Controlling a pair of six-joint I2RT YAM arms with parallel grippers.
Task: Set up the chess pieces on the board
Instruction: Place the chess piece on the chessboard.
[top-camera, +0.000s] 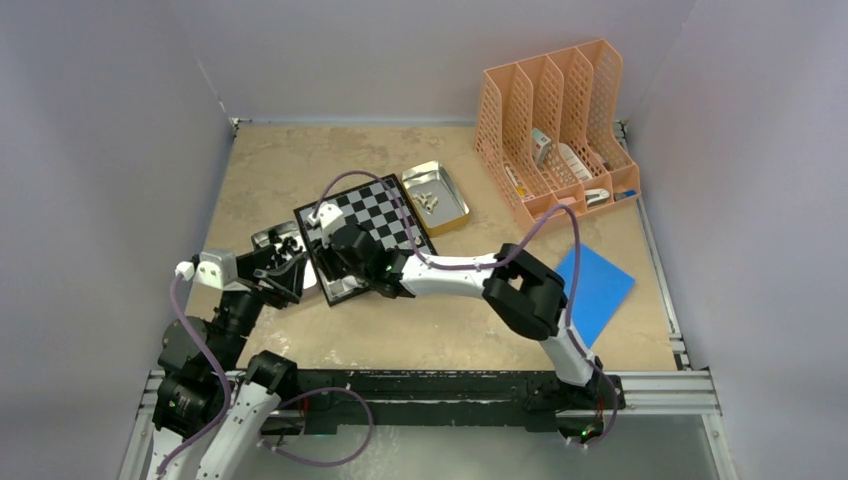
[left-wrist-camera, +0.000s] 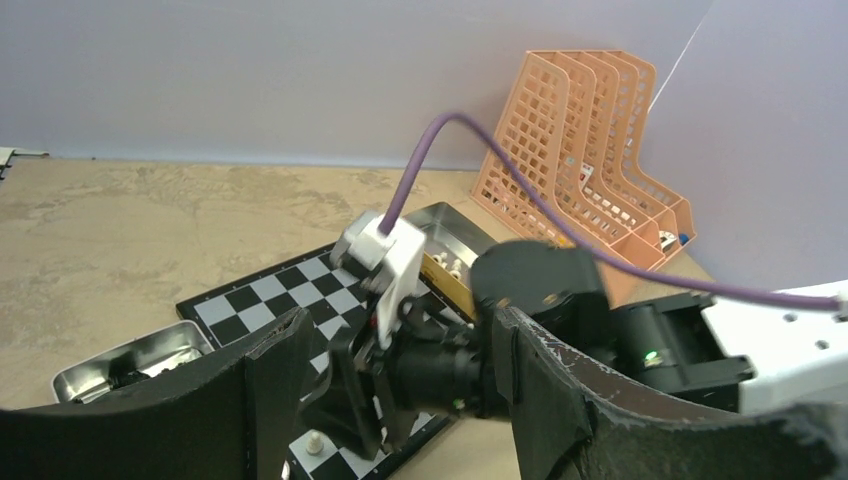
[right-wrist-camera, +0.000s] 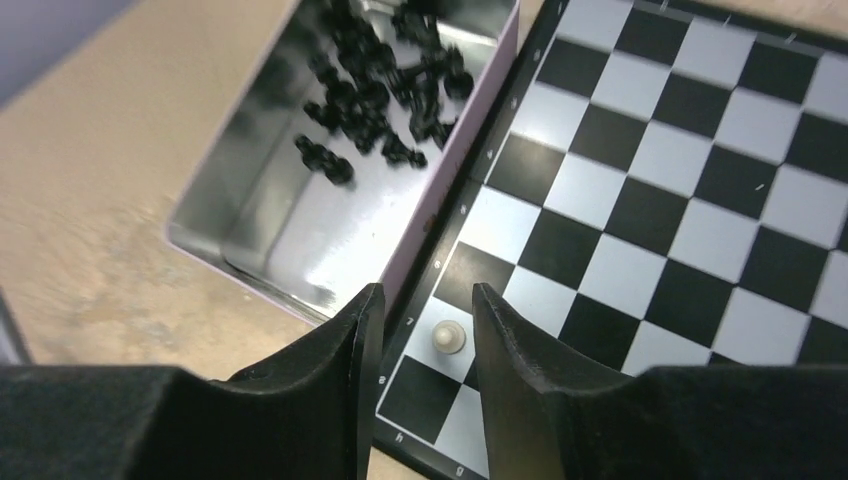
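at the board (right-wrist-camera: 690, 190) edge, a pale piece (right-wrist-camera: 449, 338) stands free below parted right fingers (right-wrist-camera: 515, 350); left fingers (left-wrist-camera: 270, 380) spread wide

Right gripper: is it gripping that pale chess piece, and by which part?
Nothing is held. The right gripper has its fingers parted above the pale chess piece, which stands free on the board.

Board (right-wrist-camera: 660, 190) checked black and white, with thin dark border. Pale silvery pawn (right-wrist-camera: 449, 338) on a white square. Black chessmen (right-wrist-camera: 380, 90) in shiny silver tray (right-wrist-camera: 250, 230). Orange lattice rack (top-camera: 555, 125) at far right corner of mottled beige worktop (top-camera: 300, 160); blue sheet (top-camera: 595, 285) near right edge.
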